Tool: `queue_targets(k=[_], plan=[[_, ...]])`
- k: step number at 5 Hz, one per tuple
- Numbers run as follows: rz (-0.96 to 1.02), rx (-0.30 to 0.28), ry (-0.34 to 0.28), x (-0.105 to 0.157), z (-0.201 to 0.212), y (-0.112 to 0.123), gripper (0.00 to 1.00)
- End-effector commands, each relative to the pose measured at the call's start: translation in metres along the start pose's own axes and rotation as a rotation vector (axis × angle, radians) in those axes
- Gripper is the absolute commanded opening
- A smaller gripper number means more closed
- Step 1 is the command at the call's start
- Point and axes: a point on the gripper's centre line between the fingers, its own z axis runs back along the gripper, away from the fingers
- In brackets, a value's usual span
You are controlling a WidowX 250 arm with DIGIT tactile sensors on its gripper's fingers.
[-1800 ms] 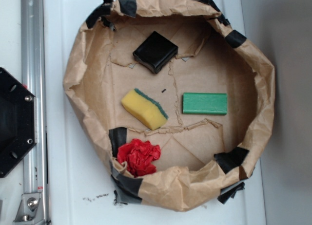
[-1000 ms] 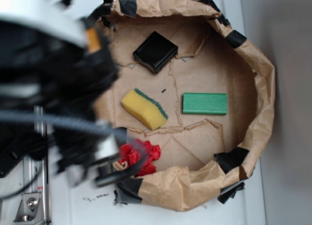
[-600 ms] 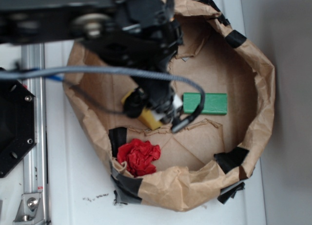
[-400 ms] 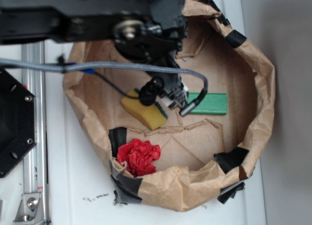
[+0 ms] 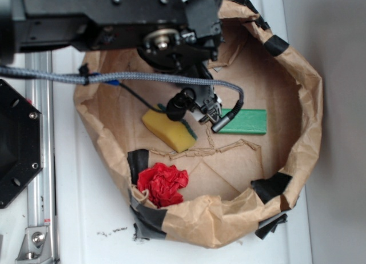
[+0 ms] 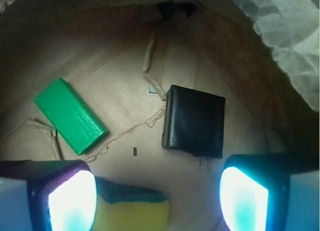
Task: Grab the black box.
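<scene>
The black box (image 6: pixel 194 121), a square with a finely ribbed top and rounded edges, lies flat on the creased brown paper floor of the paper-walled bin (image 5: pixel 306 98). The gripper (image 6: pixel 159 198) hangs above with its fingers (image 6: pixel 245 200) spread wide and empty. Bare paper separates the box from the green block (image 6: pixel 70 115) and the yellow sponge (image 6: pixel 131 211).

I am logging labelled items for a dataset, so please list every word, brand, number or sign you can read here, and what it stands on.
None: no readable text in either view.
The black box, green block, yellow sponge, red crumpled piece and brown paper wall show plain surfaces.
The gripper shows no marking.
</scene>
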Motion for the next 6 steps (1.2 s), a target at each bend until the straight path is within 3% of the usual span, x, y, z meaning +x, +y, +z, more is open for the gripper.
queue_targets(k=[1, 2, 3, 5, 6], plan=[[0.031, -0.039, 0.019, 0.025, -0.032, 0.040, 1.00], [0.033, 0.052, -0.032, 0.027, -0.047, 0.050, 1.00], [0.012, 0.087, -0.042, 0.024, -0.052, 0.053, 1.00], [0.015, 0.121, -0.078, 0.020, -0.046, 0.057, 1.00], [0.055, 0.124, -0.049, 0.018, -0.050, 0.060, 1.00]])
